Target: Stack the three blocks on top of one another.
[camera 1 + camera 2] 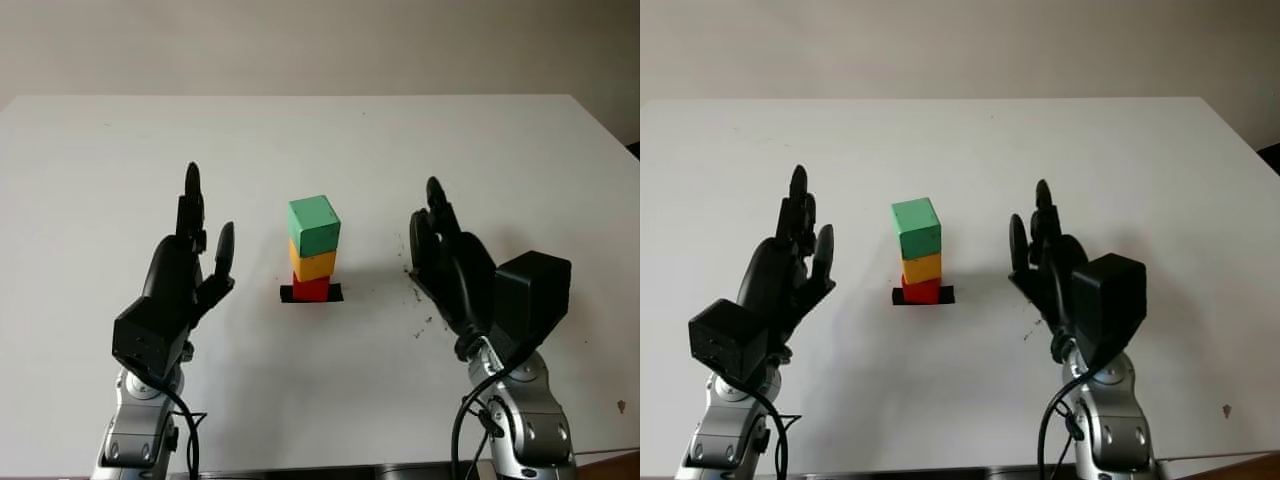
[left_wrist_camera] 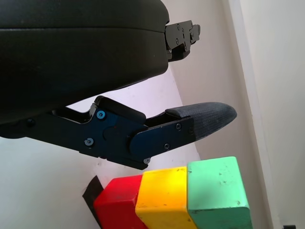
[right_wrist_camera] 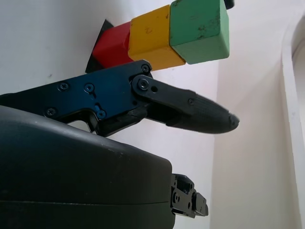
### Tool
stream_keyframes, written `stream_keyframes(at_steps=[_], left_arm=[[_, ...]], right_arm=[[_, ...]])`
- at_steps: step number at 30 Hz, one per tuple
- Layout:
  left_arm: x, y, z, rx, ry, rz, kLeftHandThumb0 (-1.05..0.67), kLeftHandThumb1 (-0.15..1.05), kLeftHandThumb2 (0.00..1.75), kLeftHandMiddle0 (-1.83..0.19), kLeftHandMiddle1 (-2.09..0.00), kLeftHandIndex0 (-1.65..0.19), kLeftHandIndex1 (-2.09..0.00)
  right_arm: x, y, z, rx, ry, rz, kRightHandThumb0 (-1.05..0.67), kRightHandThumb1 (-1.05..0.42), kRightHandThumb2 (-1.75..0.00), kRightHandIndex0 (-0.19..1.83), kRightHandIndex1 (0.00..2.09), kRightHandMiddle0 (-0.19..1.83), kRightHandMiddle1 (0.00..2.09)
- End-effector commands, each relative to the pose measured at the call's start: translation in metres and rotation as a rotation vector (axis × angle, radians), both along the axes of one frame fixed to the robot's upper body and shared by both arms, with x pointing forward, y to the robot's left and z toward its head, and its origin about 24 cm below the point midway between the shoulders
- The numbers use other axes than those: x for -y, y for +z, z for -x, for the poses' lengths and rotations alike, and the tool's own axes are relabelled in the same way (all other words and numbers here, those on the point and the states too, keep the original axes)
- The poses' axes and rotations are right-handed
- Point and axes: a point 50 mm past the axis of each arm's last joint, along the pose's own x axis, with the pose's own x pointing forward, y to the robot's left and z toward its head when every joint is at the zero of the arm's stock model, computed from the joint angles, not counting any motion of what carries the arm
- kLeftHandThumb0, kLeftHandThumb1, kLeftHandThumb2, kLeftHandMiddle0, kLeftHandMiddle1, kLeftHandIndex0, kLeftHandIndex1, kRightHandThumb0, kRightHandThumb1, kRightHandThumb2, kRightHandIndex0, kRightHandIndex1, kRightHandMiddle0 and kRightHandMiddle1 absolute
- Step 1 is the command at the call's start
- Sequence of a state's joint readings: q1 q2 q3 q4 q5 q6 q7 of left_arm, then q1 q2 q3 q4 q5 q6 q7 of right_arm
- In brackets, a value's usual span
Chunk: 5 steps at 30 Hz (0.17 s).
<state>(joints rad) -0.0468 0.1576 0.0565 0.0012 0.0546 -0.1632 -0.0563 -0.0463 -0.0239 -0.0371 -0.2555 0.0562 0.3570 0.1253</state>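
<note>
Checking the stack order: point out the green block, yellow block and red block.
green block (image 1: 314,225), left eye view, front face.
yellow block (image 1: 313,264), left eye view, front face.
red block (image 1: 310,289), left eye view, front face.

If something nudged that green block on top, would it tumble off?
Probably. The green block sits twisted, overhanging the yellow block, so it would likely slide or tip. Its flat, hard-looking faces suggest it wouldn't roll far.

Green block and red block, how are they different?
The green block sits at the very top of the tower, while the red block is at the bottom, on a black patch. The green block is turned a little askew; the red block sits squarer under the yellow block. Both touch the yellow block, and neither open hand, left or right, touches them.
</note>
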Motion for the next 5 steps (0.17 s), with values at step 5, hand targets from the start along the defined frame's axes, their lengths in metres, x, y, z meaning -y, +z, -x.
stream_keyframes(at_steps=[5], left_arm=[[-0.0045,0.0063,0.0009,0.028,-0.007,-0.007,-0.77,1.05,0.68,0.14,-0.06,0.16,-0.06]], right_arm=[[0.0009,-0.006,0.0048,0.008,-0.018,-0.053,-0.57,-1.05,-0.78,-0.19,0.0,-0.19,0.0]])
